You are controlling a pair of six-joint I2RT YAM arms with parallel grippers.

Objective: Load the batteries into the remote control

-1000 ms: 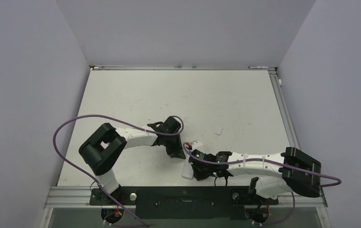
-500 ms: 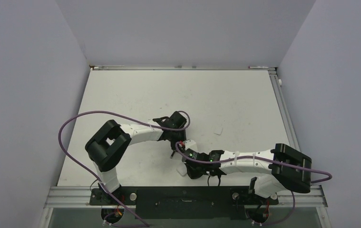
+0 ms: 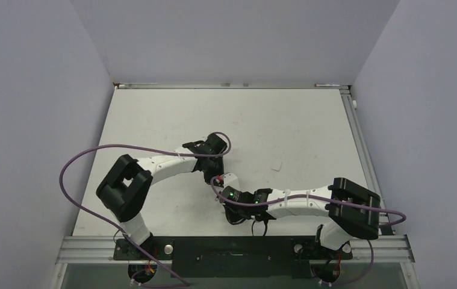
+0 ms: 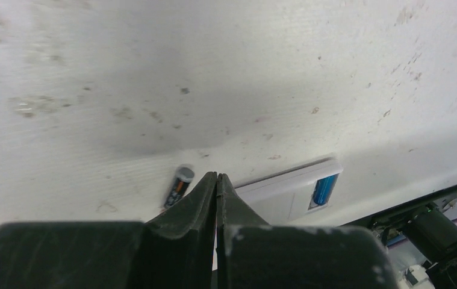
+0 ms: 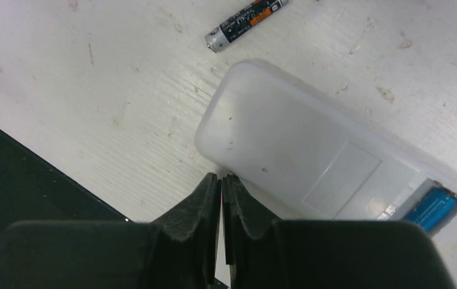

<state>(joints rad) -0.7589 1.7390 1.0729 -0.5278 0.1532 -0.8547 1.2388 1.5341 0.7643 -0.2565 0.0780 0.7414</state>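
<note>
The white remote control [image 5: 310,159] lies back up on the table, its open compartment holding the blue battery [image 5: 433,209]. The dark battery [image 5: 247,21] lies loose on the table just beyond the remote's rounded end. My right gripper [image 5: 221,178] is shut and empty, its tips at the remote's near long edge. In the left wrist view the remote [image 4: 286,188] shows the blue battery [image 4: 324,189], and the dark battery [image 4: 179,185] lies just left of my shut, empty left gripper [image 4: 217,176]. From above, the right arm [image 3: 274,205] hides most of the remote.
A small loose white cover piece [image 3: 277,164] lies on the table to the right of both grippers. The black front rail [image 5: 15,180] of the table runs close in front of the right gripper. The left arm's purple cable [image 3: 93,153] loops over the left side.
The right arm has reached further left along the front of the table, over the remote. The left gripper has drawn slightly back and left. Both grippers stayed shut.
</note>
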